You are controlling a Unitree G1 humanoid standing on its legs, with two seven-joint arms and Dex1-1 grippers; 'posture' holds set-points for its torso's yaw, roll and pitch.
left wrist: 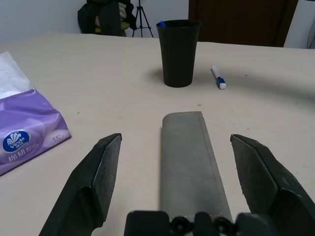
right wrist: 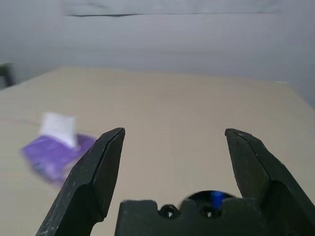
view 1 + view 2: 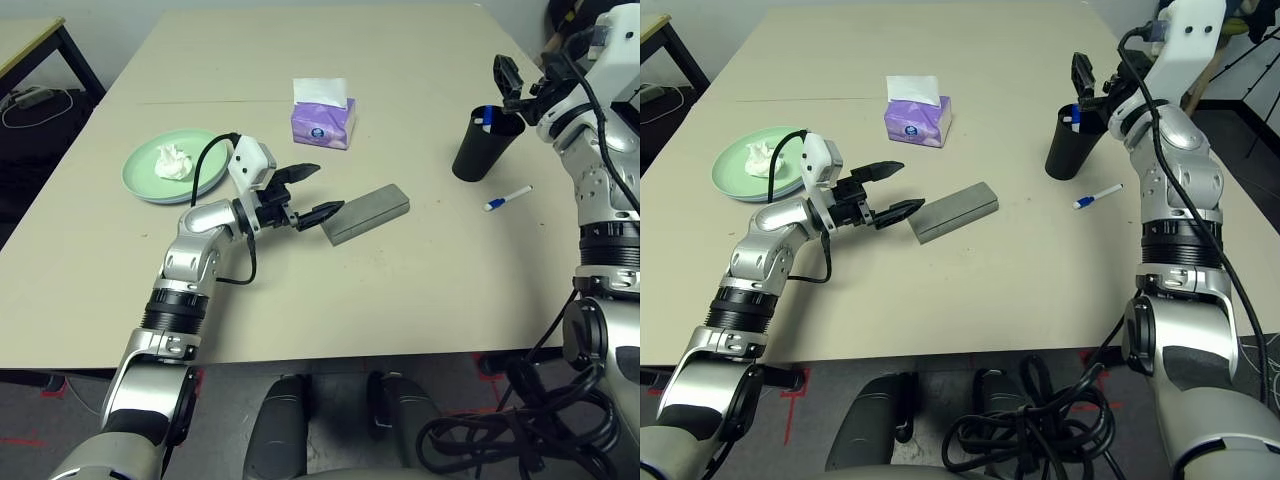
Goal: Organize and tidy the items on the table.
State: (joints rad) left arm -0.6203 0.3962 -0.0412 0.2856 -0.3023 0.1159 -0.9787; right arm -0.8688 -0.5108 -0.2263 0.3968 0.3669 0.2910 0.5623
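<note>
1. Left wrist view: left gripper (image 1: 174, 179) spread wide, grey glasses case (image 1: 189, 162) lying lengthwise between its fingers.
2. Case looks rigid, light; narrow sides suit the grip.
3. Right gripper (image 2: 172, 167) open above black cup (image 3: 484, 142).

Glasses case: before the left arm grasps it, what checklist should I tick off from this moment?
1. Left end effector open: ok, fingers spread wide.
2. Grey glasses case lined up between the fingers: ok in the left wrist view.
3. Case lying flat on the table: ok.
4. Purple tissue box apart from the case: ok.
5. Right end effector away, open above the black cup: ok.
6. Sunglasses inside the case: cannot tell.
</note>
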